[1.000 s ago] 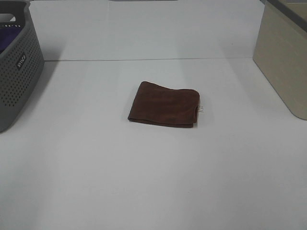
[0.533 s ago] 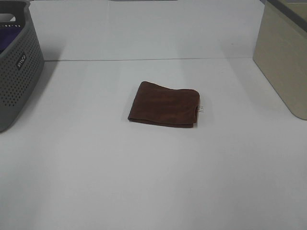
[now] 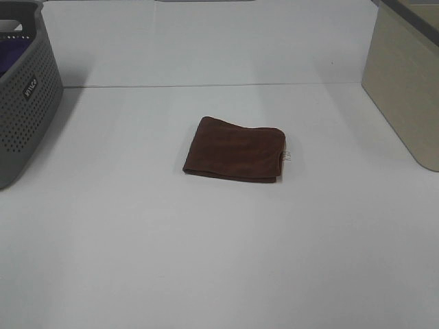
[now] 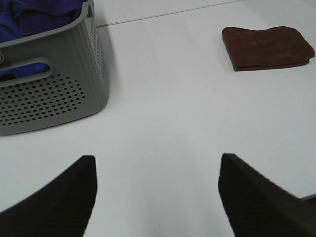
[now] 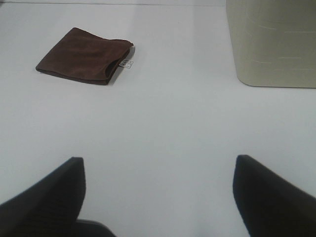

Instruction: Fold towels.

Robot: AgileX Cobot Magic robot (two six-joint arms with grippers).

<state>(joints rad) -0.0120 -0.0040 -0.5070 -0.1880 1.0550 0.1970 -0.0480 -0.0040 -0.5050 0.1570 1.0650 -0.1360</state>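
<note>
A dark reddish-brown towel (image 3: 235, 150) lies folded into a small rectangle near the middle of the white table, with a small white tag (image 3: 287, 156) at its right edge. It also shows in the left wrist view (image 4: 267, 47) and in the right wrist view (image 5: 85, 55). Neither arm shows in the exterior high view. My left gripper (image 4: 157, 197) is open and empty, well short of the towel. My right gripper (image 5: 158, 197) is open and empty, also well short of it.
A grey perforated basket (image 3: 26, 89) holding blue and purple cloth (image 4: 42, 10) stands at the left edge of the table. A beige bin (image 3: 405, 82) stands at the right edge. The white table (image 3: 219, 260) spreads in front of the towel.
</note>
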